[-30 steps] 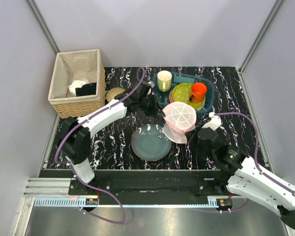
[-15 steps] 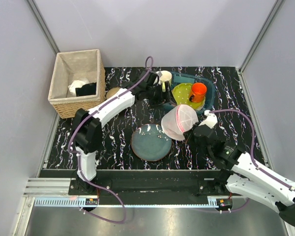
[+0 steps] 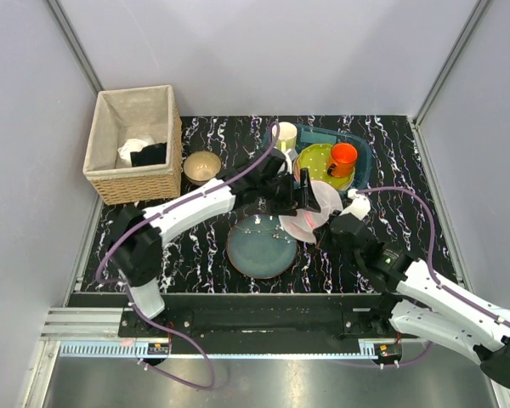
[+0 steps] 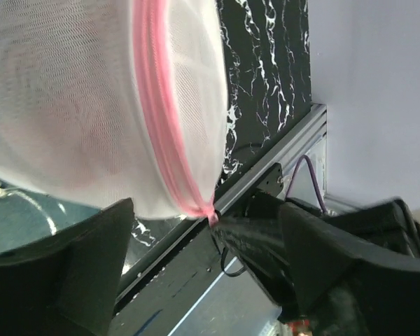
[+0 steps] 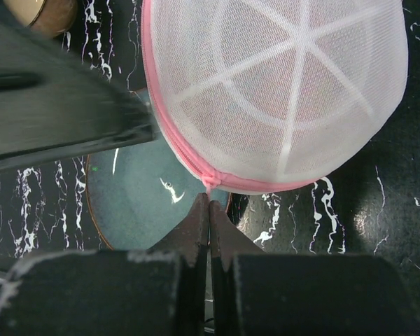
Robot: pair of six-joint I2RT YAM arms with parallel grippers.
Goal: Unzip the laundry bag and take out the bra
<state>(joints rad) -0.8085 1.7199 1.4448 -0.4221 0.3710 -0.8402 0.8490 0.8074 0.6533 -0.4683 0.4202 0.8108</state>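
Your laundry bag sits just beside the blue-grey plate, its round spoked face tilted upward; your right gripper is pinched tight on its pink zip tab; your left gripper, closed near the cup a second ago, now spreads wide over the bag.

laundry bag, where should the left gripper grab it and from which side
I'd grip the pink zip trim of the laundry bag, the only firm ridge on slack mesh, away from the tab the right gripper pinches at the near edge. Come from the bag's left, where the left gripper hangs open.
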